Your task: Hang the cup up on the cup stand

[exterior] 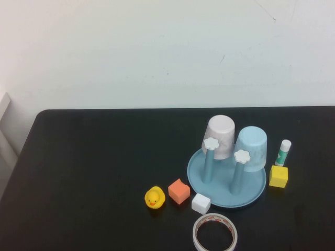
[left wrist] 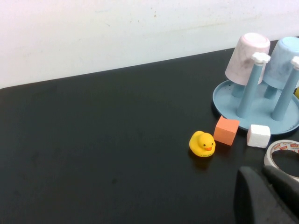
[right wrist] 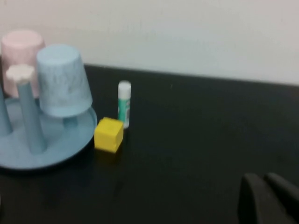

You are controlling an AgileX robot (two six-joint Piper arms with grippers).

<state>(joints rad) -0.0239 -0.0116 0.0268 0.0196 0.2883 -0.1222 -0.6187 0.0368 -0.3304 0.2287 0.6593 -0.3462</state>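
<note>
While the high view shows neither arm, it gives the layout: the black tabletop (exterior: 94,172) has loads of open room on its left half, and everything is bunched toward the right front. The cup (exterior: 251,149), matte light blue and tapered, sits upside down on a peg of the cup stand (exterior: 209,183), right beside the pinkish cup (exterior: 220,136). A yellow cube (exterior: 278,176) and a glue stick (exterior: 283,152) sit near the tray's right rim, well short of the tabletop edge; a rubber duck (exterior: 155,197), orange block (exterior: 179,191), white block (exterior: 201,203) and tape roll (exterior: 214,233) line the front. From the left wrist view, the left gripper (left wrist: 266,196) is pressed together near the tape, holding nothing. From the right wrist view, the right gripper (right wrist: 268,198) is pressed together too, over bare tabletop well apart from the cube.
</note>
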